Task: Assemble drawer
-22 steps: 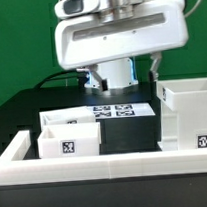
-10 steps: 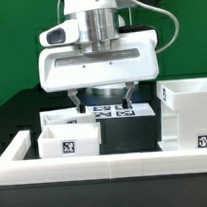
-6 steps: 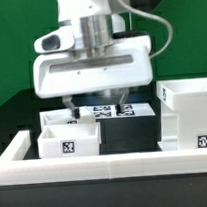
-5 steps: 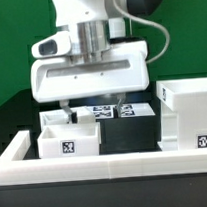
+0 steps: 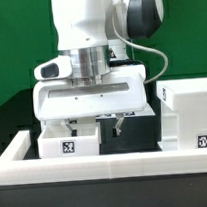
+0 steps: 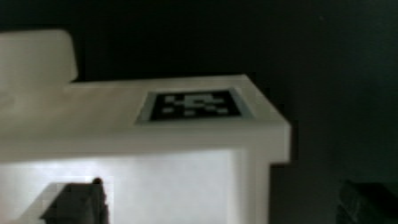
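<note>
As both views show: tag (image 6: 192, 105) on tray (image 6: 160, 150); fingertips (image 6: 71, 200) wide apart, empty.
Exterior only: housing (image 5: 189, 116), wall (image 5: 106, 169).
Gripper (image 5: 94, 122): low over tray.
Room: dark gap separates tray, housing.

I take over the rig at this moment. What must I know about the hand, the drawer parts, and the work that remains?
Hand: open, holding nothing, low over the tray area at the exterior view's left.
Front tray: on the table behind the border wall, outside the housing.
Second tray: hidden behind the hand.
Housing: upright at the exterior view's right, apart from the front tray.
Done: nothing visibly fitted.
Left: grasp each tray and slide it into the housing.
</note>
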You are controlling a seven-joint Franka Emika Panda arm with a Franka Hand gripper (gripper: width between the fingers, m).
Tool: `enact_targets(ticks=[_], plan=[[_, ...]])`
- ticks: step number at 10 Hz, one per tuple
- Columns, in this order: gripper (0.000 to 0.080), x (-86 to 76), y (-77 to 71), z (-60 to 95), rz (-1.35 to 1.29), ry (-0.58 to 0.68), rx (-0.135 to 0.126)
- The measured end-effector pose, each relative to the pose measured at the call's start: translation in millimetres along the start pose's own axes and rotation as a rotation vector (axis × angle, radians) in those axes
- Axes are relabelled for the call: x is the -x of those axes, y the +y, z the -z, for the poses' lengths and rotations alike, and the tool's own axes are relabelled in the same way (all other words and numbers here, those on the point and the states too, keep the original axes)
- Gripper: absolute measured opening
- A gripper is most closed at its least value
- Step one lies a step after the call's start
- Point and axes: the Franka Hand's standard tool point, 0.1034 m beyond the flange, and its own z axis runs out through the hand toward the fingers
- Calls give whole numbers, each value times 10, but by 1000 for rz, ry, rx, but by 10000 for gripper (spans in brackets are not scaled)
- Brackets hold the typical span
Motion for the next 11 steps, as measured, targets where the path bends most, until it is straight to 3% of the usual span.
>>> enact_targets(ticks=[4,5,6,7,8,9,11], plan=[[626,19,-31,-59,6,-2,2],[451,19,-31,-60,6,-2,2],[451,20,-31,-62,6,-2,2],[251,21,-31,-63,6,-3,2],[114,22,-31,-63,6,-3,2],[40,20,-30,-63,6,-3,3],[40,20,-30,-63,6,-3,3]])
